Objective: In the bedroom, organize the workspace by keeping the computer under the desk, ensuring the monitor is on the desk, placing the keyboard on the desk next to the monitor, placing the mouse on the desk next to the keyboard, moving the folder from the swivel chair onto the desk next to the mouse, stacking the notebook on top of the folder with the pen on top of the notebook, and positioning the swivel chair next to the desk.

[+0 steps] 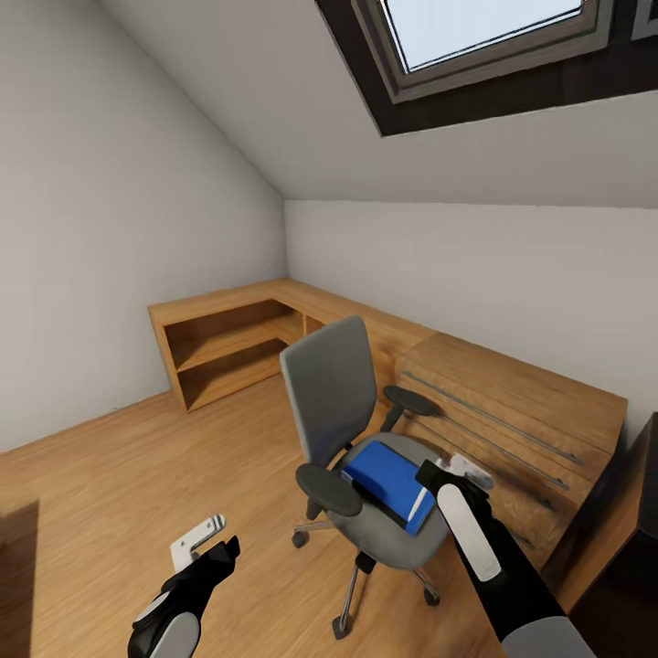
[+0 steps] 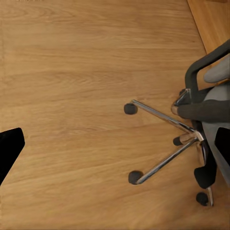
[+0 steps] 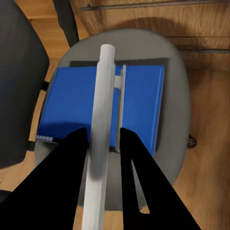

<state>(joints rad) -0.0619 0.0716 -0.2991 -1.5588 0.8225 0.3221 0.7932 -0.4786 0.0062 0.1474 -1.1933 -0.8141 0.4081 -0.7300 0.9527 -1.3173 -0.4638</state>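
The grey swivel chair (image 1: 329,384) stands on the wood floor with the blue folder (image 1: 384,475) lying flat on its seat (image 3: 175,96). Over the folder (image 3: 72,105) my right gripper (image 3: 102,134) is shut on the white pen (image 3: 105,86), which runs out between the two black fingers; in the head view the pen (image 1: 419,504) slants just below my right gripper (image 1: 448,475). My left gripper (image 1: 208,548) hangs low beside the chair and stands open (image 2: 115,148) above the floor, near the chrome chair base (image 2: 163,120). Monitor, keyboard, mouse, computer and notebook are out of view.
A wooden cabinet (image 1: 512,429) with long metal bar handles stands right behind the chair. A low wooden shelf unit (image 1: 228,347) runs along the far corner. A dark surface (image 1: 644,493) shows at the right edge. Open floor (image 1: 110,493) lies to the left.
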